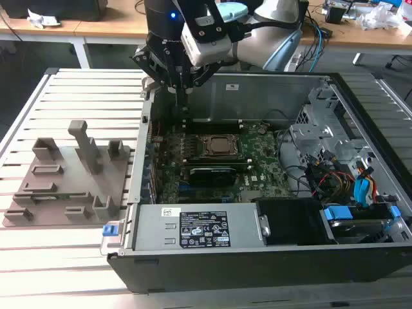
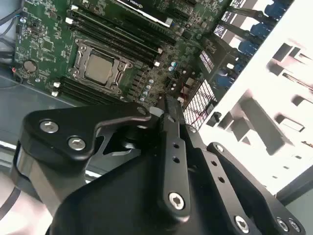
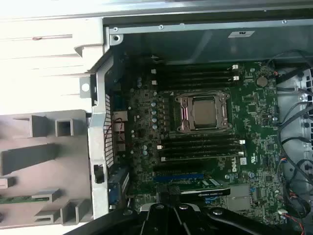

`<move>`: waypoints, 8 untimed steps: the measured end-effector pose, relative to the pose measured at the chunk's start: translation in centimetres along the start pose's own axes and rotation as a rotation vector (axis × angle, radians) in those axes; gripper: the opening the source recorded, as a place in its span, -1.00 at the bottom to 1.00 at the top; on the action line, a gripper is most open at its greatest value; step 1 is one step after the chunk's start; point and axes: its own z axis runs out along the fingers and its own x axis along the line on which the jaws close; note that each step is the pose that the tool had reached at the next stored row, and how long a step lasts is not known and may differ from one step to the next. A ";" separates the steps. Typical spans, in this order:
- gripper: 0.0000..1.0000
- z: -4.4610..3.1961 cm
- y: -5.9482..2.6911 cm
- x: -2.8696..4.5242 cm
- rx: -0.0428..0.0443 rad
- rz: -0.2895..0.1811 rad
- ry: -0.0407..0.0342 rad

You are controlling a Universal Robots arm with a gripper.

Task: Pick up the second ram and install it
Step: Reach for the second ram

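Note:
The second ram (image 3: pixel 20 199) is a thin green stick lying in a slot of the grey holder plate (image 1: pixel 67 187), outside the computer case on the exterior view's left; it shows faintly there as the ram (image 1: pixel 46 196). My gripper (image 1: pixel 183 100) hangs over the back left corner of the open case, well away from the stick, its fingers shut together with nothing between them. In both wrist views its black body (image 2: pixel 171 147) fills the foreground above the motherboard (image 3: pixel 254 103). Dark memory slots (image 3: pixel 200 147) run on both sides of the CPU socket (image 3: pixel 203 112).
The case wall (image 3: pixel 100 127) stands between the holder plate and the motherboard. Upright grey posts (image 1: pixel 82 145) rise from the plate. A power supply (image 1: pixel 199 228) lines the case front, with drive bays and cables (image 1: pixel 347 183) on the exterior view's right. A slatted table (image 1: pixel 71 87) lies beneath.

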 end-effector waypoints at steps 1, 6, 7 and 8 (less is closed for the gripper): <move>-0.79 -0.01 -0.02 0.26 0.0000 0.000 0.0000; -0.79 -0.05 -0.16 2.15 0.0000 0.000 -0.0001; -0.79 -0.06 -0.19 2.58 0.0001 0.000 -0.0001; -0.79 -0.06 -0.21 2.84 0.0000 0.000 -0.0001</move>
